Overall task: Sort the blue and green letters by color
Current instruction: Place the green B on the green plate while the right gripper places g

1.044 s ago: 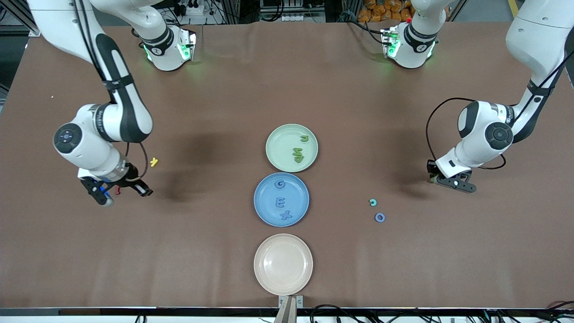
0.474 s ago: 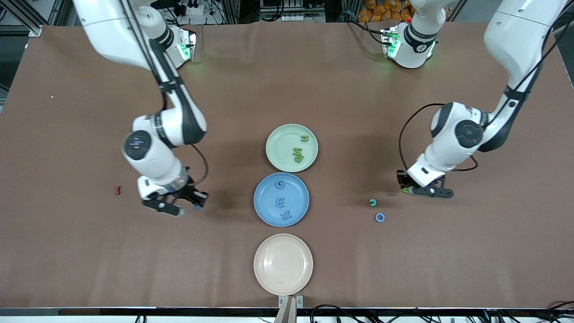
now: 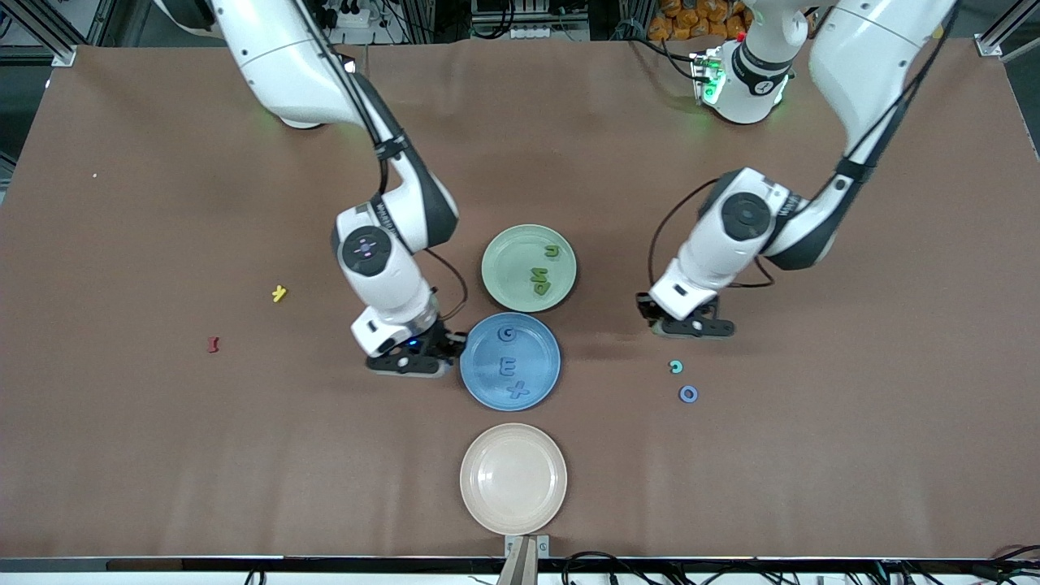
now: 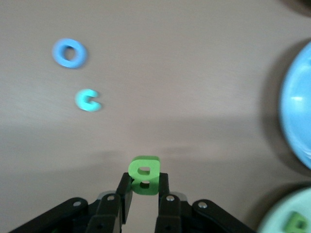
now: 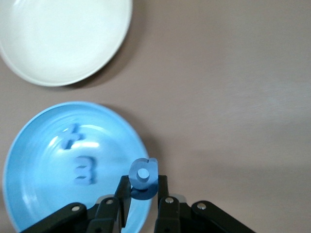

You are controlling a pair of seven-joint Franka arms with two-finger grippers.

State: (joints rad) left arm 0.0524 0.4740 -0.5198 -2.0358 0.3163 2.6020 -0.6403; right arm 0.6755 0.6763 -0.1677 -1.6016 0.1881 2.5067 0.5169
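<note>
Both arms are carrying a letter toward its plate, so the step in hand is delivery, judging by how things lie.

Nearest the front camera sits the cream plate [image 3: 513, 478], bare, and neither gripper is working over it.

Next comes the blue plate [image 3: 479, 382], holding three blue letters: an X [image 3: 517, 391], an E [image 3: 508, 368] and a G [image 3: 506, 333]. The right gripper [image 3: 409, 357] is hanging at this plate's rim on the right arm's end, its fingers pinching a blue 6-like letter [image 5: 143, 177]. In the right wrist view the letter is sitting over the plate's edge, so the next move likely calls for a short carry inward over the dish and then a release.

Toward the left arm's end, a blue ring letter [image 3: 688, 394] and a teal C-like letter [image 3: 675, 367] are lying on the table, apart from each other, just nearer the camera than the left gripper [image 3: 691, 327]. That gripper is pinching a green B-like letter [image 4: 144, 174].

Farthest is the green plate [image 3: 508, 280] with green letters [image 3: 541, 280] in it, beside the left gripper toward the table's middle. The green piece probably needs carrying across over that plate before the fingers part.

A yellow piece [image 3: 279, 293] and a dark red piece [image 3: 214, 344] are lying well apart from both grippers.
</note>
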